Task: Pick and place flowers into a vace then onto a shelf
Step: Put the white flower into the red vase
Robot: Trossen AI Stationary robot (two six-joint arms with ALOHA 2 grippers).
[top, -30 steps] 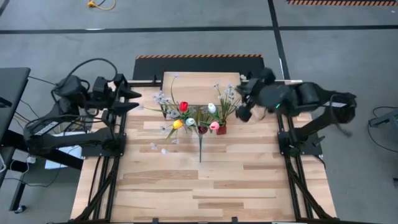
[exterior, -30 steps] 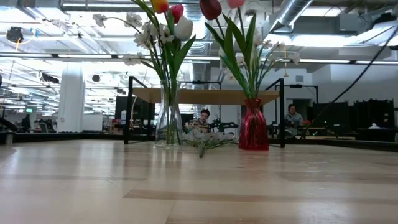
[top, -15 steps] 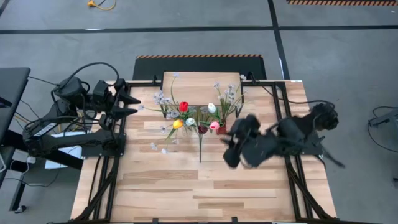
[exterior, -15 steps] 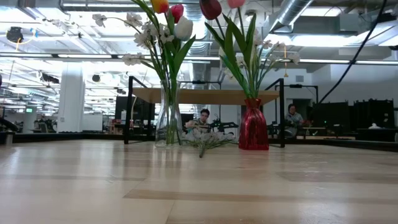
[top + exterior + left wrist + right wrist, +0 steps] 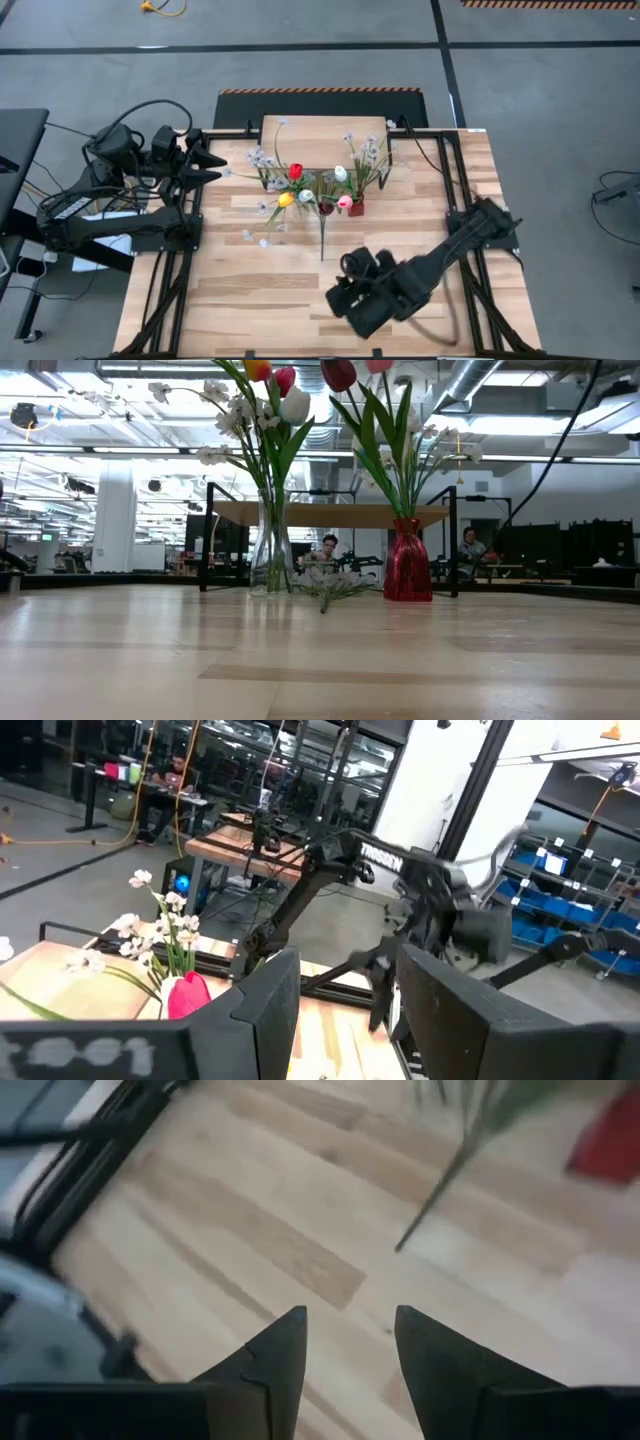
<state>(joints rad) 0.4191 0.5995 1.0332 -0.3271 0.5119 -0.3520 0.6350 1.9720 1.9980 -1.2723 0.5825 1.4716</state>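
Observation:
A clear glass vase [image 5: 272, 555] and a red vase [image 5: 407, 563] stand on the table in front of the shelf [image 5: 325, 138], each holding tulips and white blossom sprays. One loose spray [image 5: 322, 232] lies flat on the table between them, its stem end [image 5: 430, 1205] toward the near edge. My right gripper [image 5: 350, 290] hangs open above the table's near middle, nearer the front edge than that stem, with only bare wood between its fingers [image 5: 350, 1315]. My left gripper [image 5: 212, 166] waits open at the far left, beside the shelf, pointing level across the table.
The shelf is a small wood board on black legs [image 5: 209, 535] at the far edge, right behind the vases. Black frame rails [image 5: 170, 270] run along both table sides. Bare planks [image 5: 260, 300] lie between the vases and the near edge.
My right arm has swung from beside the shelf's right end toward the near edge and the table's middle, sinking and rolling its wrist as it went. The vases and the loose spray have kept their places.

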